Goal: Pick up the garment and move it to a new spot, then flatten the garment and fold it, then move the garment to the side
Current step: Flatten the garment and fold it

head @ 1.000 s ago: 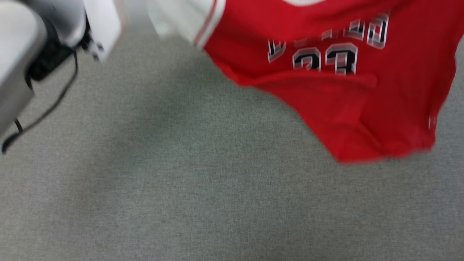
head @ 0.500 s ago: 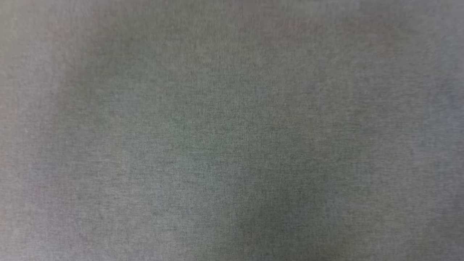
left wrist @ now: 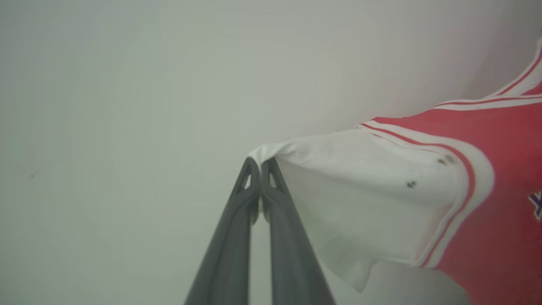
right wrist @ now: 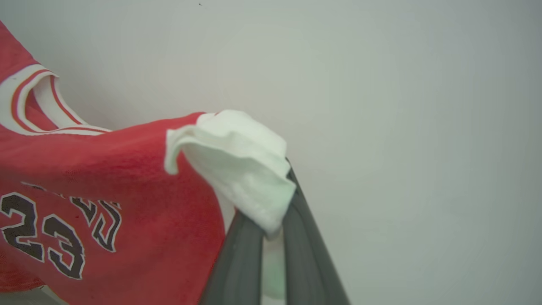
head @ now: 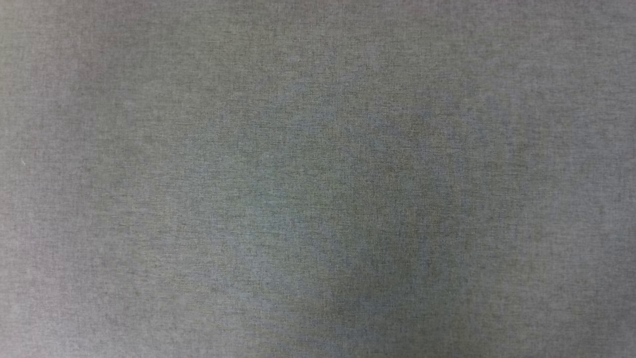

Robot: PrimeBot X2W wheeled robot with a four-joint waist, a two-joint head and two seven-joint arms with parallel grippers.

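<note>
The garment [left wrist: 487, 203] is a red shirt with white sleeves and striped trim, held up in the air between my two arms. In the left wrist view my left gripper [left wrist: 259, 163] is shut on the tip of one white sleeve [left wrist: 364, 190]. In the right wrist view my right gripper [right wrist: 271, 212] is shut on the other white sleeve [right wrist: 237, 165], which drapes over the fingertips. The red front with the black number 23 [right wrist: 42, 237] hangs to the left of that gripper.
The head view looks down on a grey cloth-covered surface [head: 318, 179] with faint shadows on it. A plain pale wall [left wrist: 127, 106] stands behind the hanging shirt in both wrist views.
My arms have carried the shirt out of the head view: a second ago it showed the red shirt and a pale forearm, now bare grey surface. In the last half second the view has barely shifted.
</note>
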